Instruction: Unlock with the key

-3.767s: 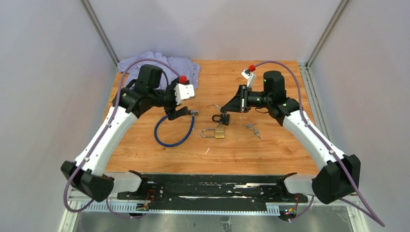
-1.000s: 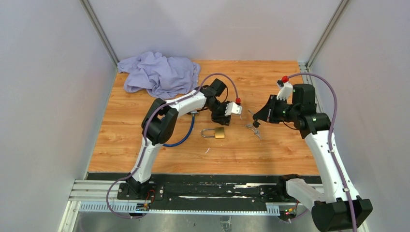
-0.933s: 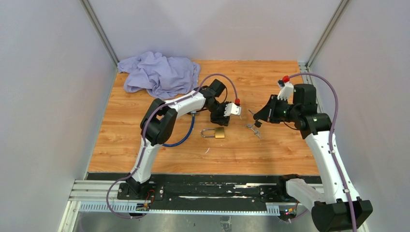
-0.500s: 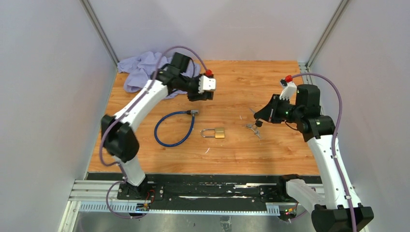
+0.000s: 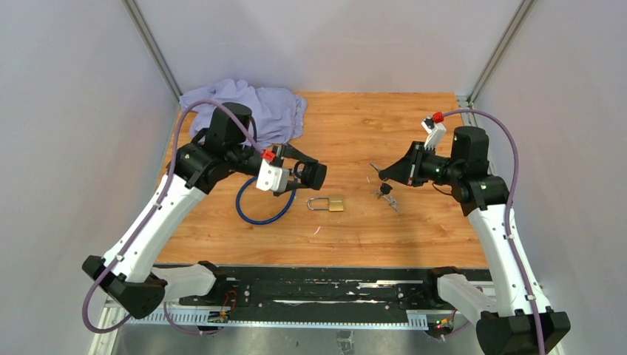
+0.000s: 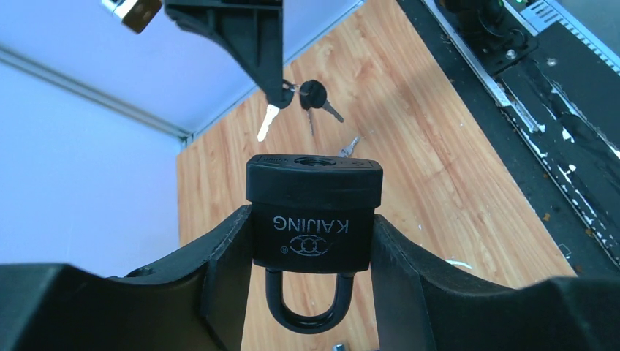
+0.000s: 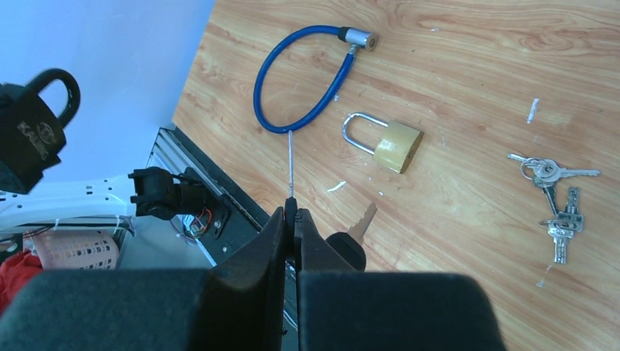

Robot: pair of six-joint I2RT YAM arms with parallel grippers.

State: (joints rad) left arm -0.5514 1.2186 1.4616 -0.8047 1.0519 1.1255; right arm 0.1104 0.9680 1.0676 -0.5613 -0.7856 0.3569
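Black-bodied, the padlock (image 6: 314, 212) is clamped between the fingers of the left pincer (image 6: 313, 223), up off the bench (image 6: 439, 146). Its long axis runs straight out from that pincer, with the shackle back toward the wrist and the keyhole face ahead. The right pincer (image 7: 292, 216) is closed on a key (image 7: 290, 168), whose thin blade points straight ahead of it. The padlock stands well apart, left of the blade's line.

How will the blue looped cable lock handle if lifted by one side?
The blue looped cable lock probably sags and swings: it lies in a loose curve. Its silver metal end likely hangs lowest, looking the densest part. Pushed, it probably slides and deforms rather than rolls.
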